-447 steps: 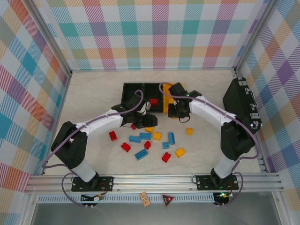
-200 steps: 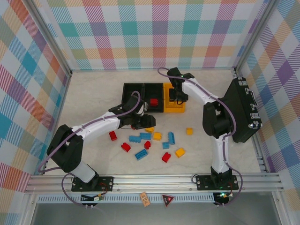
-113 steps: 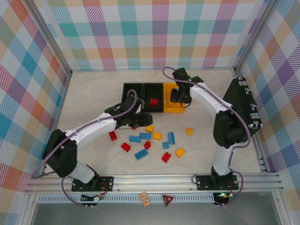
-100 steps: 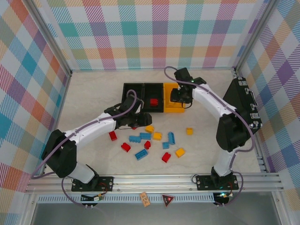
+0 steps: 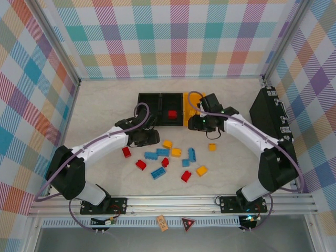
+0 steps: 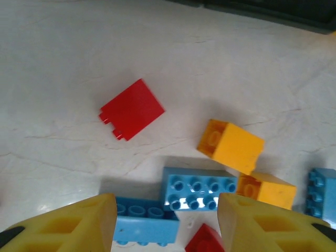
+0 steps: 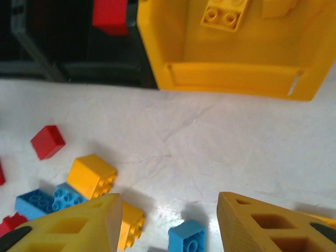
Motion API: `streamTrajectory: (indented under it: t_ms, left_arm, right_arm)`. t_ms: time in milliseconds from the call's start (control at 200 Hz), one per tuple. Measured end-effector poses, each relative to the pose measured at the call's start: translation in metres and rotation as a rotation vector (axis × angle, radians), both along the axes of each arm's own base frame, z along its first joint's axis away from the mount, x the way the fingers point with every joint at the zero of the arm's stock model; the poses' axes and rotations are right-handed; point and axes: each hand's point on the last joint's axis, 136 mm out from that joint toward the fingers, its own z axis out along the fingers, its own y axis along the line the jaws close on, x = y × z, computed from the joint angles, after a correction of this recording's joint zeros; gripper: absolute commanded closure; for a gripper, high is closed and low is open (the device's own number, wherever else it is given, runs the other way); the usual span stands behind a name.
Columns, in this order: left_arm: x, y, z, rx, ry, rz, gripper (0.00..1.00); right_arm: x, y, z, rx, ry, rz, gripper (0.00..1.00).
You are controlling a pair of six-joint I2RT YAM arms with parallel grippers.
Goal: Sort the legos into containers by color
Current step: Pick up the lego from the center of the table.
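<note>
Left end effector (image 6: 165,212): fingers spread, nothing held, poised over the loose legos (image 5: 170,157) on the pale, veined surface (image 6: 63,52). Recommended: lower squarely astride one studded blue brick (image 6: 199,188), or the red brick (image 6: 131,109) lying smooth face up, and grip the flat sides. Right end effector (image 7: 168,210): also spread and empty, near the glossy yellow-orange bin (image 7: 236,73), which contains two orange bricks (image 7: 223,16). The plastic looks hard and slick, so centre each grip.
</note>
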Motion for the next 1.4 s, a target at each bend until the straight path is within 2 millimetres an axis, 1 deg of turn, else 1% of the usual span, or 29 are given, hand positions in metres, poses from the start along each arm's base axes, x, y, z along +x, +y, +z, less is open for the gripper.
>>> streamTrajectory:
  t_ms: [40, 105, 195, 325, 510, 550, 630, 735, 820, 1060, 1165, 1260, 1280, 1325, 1400]
  left_arm:
    - [-0.003, 0.004, -0.003, 0.008, 0.012, 0.007, 0.39]
    - [-0.007, 0.006, -0.008, 0.012, 0.032, 0.011, 0.36]
    - [-0.013, 0.003, -0.012, -0.003, 0.059, -0.002, 0.28]
    - [-0.022, -0.006, -0.018, -0.020, 0.096, -0.061, 0.25]
    - [-0.041, -0.013, -0.048, 0.066, 0.195, -0.152, 0.25]
    - [-0.042, -0.012, -0.051, 0.092, 0.198, -0.161, 0.25]
    - [-0.039, -0.015, -0.048, 0.097, 0.183, -0.173, 0.25]
    - [-0.040, -0.014, -0.051, 0.120, 0.181, -0.183, 0.28]
    - [-0.039, -0.013, -0.052, 0.138, 0.182, -0.184, 0.28]
    - [-0.039, -0.011, -0.051, 0.181, 0.167, -0.190, 0.28]
    - [-0.040, -0.007, -0.049, 0.196, 0.165, -0.189, 0.26]
    - [-0.039, -0.004, -0.042, 0.202, 0.147, -0.192, 0.25]
    - [-0.039, -0.004, -0.040, 0.203, 0.142, -0.195, 0.22]
    - [-0.039, -0.003, -0.037, 0.205, 0.135, -0.200, 0.20]
    - [-0.038, -0.003, -0.035, 0.212, 0.128, -0.210, 0.19]
  right_arm:
    - [-0.005, 0.001, -0.001, 0.014, 0.001, 0.007, 0.48]
    - [-0.013, 0.002, -0.003, 0.029, 0.007, 0.014, 0.47]
    - [-0.018, 0.000, -0.009, 0.035, 0.018, 0.011, 0.46]
    - [-0.020, 0.001, -0.014, 0.043, 0.026, 0.008, 0.46]
    - [-0.023, 0.001, -0.022, 0.053, 0.044, -0.006, 0.46]
    - [-0.025, 0.001, -0.024, 0.052, 0.051, -0.006, 0.45]
    - [-0.029, 0.000, -0.030, 0.048, 0.063, -0.007, 0.46]
    - [-0.033, -0.002, -0.035, 0.045, 0.080, -0.014, 0.46]
    - [-0.035, -0.002, -0.038, 0.043, 0.089, -0.019, 0.46]
    - [-0.038, -0.002, -0.035, 0.052, 0.078, -0.016, 0.46]
    - [-0.037, -0.002, -0.034, 0.054, 0.075, -0.017, 0.46]
    - [-0.037, -0.001, -0.034, 0.055, 0.073, -0.014, 0.46]
    - [-0.037, -0.001, -0.034, 0.055, 0.073, -0.014, 0.46]
    - [-0.038, 0.000, -0.034, 0.055, 0.072, -0.012, 0.46]
    - [-0.038, 0.001, -0.034, 0.056, 0.073, -0.011, 0.46]
